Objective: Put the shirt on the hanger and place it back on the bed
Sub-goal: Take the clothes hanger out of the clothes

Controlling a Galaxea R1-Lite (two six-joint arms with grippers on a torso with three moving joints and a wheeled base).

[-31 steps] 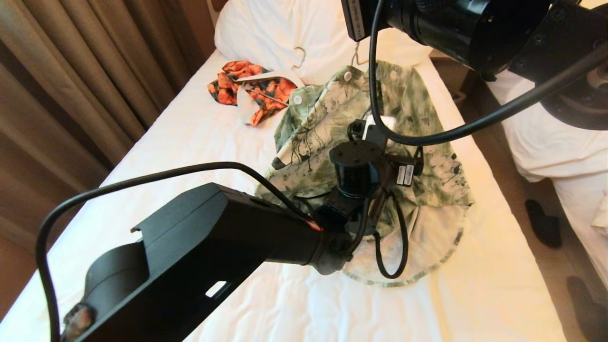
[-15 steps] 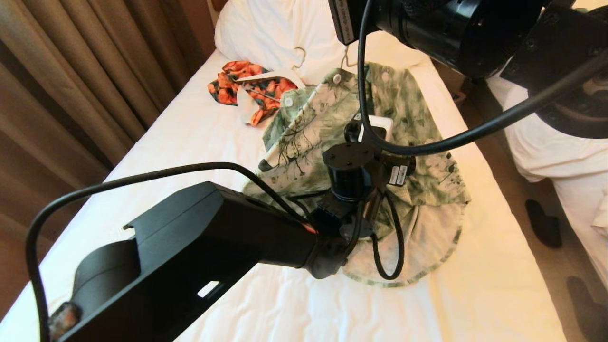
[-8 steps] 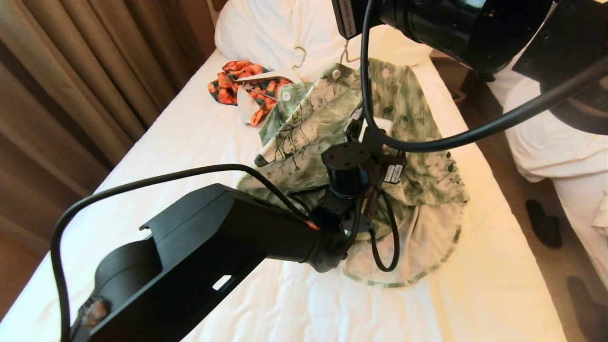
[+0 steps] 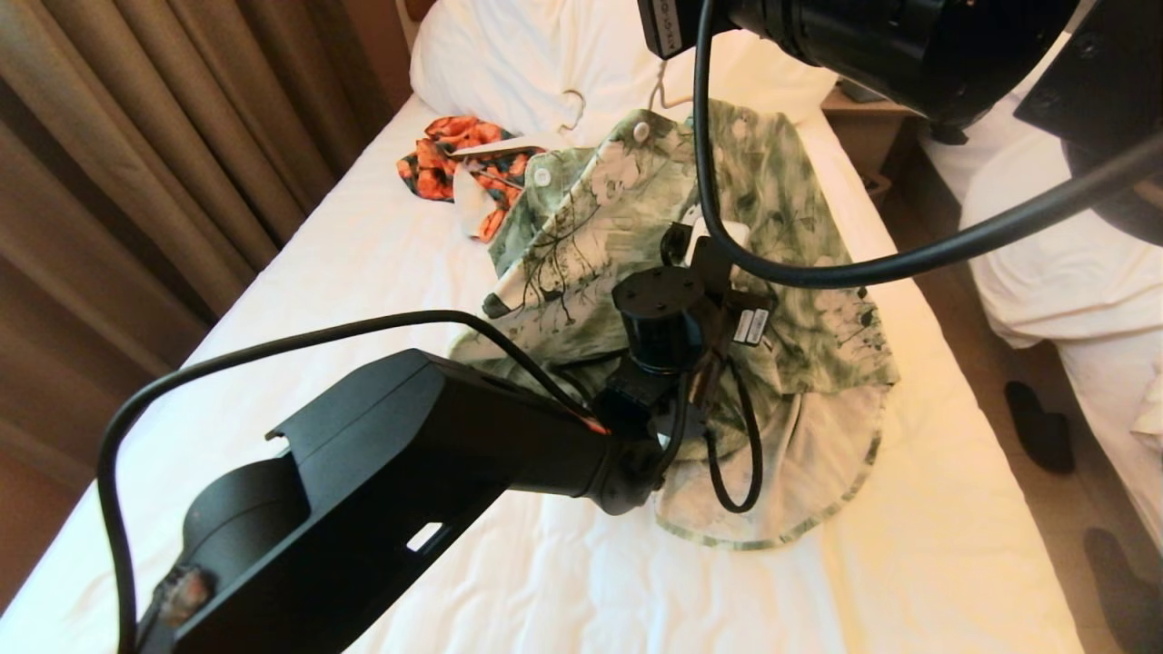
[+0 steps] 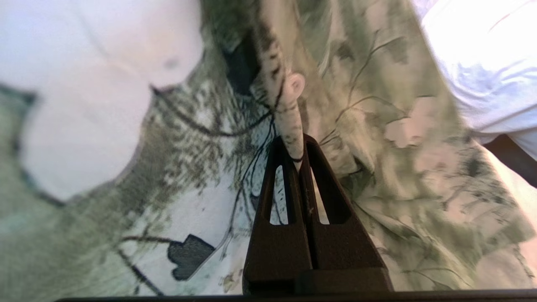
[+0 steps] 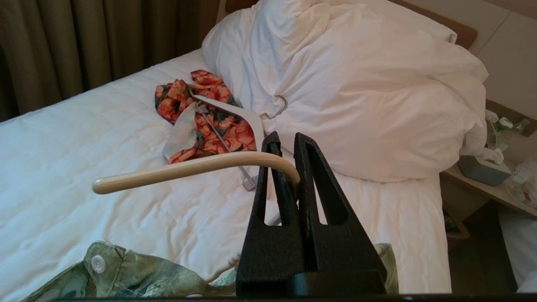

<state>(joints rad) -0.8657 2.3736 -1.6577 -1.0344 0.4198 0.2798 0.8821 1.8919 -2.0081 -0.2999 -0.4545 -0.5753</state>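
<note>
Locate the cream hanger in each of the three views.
Head view: only the hanger hook shows, above the shirt collar.
Left wrist view: not visible; the left hand pinches shirt fabric.
Right wrist view: curved hook, centre, gripped by the right hand.
Shared landmark: the shirt's white button.

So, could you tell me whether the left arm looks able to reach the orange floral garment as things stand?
Probably not without letting go: the left tool is shut on a fold of the shirt. The orange floral garment lies uncovered beyond it on the bed, near the pillow.
</note>
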